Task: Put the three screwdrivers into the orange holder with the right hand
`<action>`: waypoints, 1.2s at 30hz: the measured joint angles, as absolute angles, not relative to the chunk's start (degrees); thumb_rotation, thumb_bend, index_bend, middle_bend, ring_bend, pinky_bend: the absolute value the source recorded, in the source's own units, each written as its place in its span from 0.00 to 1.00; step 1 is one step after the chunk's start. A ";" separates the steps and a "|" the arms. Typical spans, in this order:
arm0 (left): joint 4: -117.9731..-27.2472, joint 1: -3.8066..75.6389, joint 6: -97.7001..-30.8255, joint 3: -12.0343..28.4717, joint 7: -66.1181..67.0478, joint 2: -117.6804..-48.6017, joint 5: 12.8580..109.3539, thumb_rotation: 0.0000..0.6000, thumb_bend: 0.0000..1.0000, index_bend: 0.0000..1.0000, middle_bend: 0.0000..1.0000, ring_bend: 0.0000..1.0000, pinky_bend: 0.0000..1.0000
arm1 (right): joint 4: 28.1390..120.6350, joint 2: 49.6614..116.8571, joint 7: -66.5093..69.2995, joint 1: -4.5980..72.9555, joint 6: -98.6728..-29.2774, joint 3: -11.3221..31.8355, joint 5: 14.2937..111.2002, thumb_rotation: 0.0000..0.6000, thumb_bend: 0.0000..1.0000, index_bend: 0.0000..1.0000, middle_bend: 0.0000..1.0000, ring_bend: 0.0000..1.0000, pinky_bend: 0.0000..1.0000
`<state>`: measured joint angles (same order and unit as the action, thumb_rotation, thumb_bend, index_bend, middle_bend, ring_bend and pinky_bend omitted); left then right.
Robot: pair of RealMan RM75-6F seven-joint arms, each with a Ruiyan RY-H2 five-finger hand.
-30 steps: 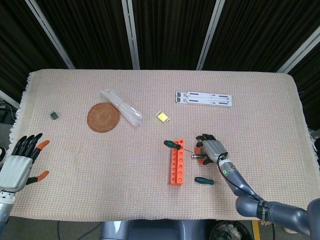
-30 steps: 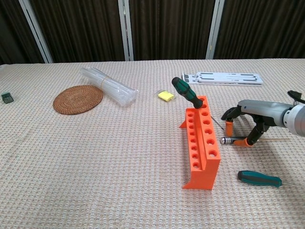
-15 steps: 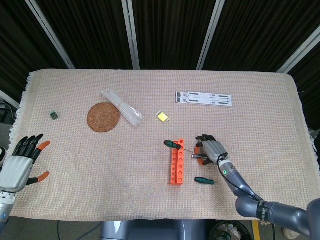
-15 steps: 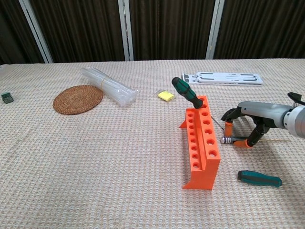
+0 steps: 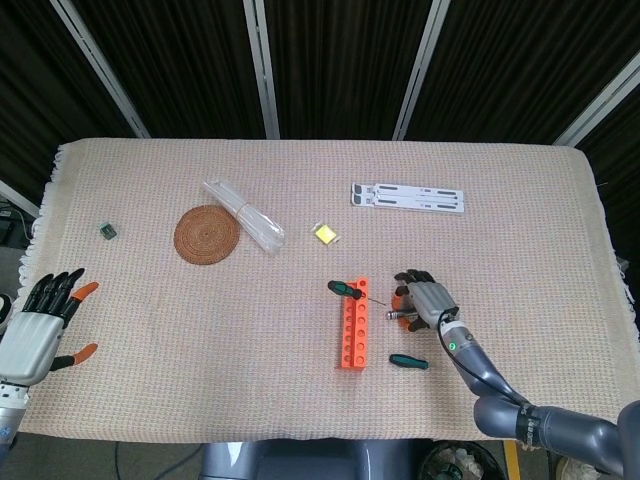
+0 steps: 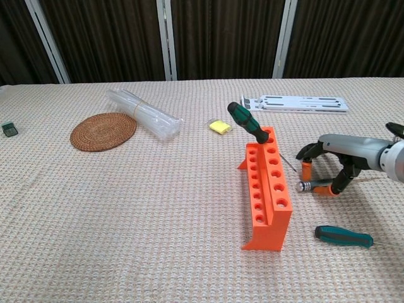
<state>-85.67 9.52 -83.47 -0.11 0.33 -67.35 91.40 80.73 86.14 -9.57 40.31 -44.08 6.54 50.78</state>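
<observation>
Right hand (image 6: 333, 165) arches over a screwdriver (image 6: 310, 185) — fingertips closing on it, poised to lift toward the holder (image 6: 268, 192).

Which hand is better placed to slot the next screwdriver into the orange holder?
Right. The right hand already grips a screwdriver beside the orange holder; the left hand sits open at the table's far left edge.

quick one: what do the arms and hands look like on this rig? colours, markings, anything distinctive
Left hand: pale silver-grey back, black fingers, orange tips on some. Right hand: same silver-grey shell, black fingers, orange pads visible in the chest view. Right arm: smooth grey tube segments, a small green light near the wrist. No loose cables or sleeves visible.
</observation>
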 measured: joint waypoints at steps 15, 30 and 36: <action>-85.94 9.51 -84.01 -0.16 -0.06 -67.20 92.04 1.00 0.14 0.15 0.00 0.00 0.00 | 90.17 73.88 3.22 37.81 -40.28 11.75 49.66 1.00 0.38 0.54 0.16 0.00 0.00; -87.12 9.27 -84.70 -0.34 0.36 -66.50 92.68 1.00 0.14 0.15 0.00 0.00 0.00 | 97.62 61.95 25.38 31.51 -33.70 18.68 58.23 1.00 0.41 0.58 0.19 0.00 0.00; -87.48 9.39 -84.51 -0.34 1.01 -66.28 92.78 1.00 0.14 0.15 0.00 0.00 0.00 | 100.02 58.58 35.38 28.66 -33.13 21.30 63.94 1.00 0.43 0.59 0.20 0.00 0.00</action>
<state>-87.48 9.39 -84.51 -0.34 1.01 -66.28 92.78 100.02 58.58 35.38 28.66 -33.13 21.30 63.94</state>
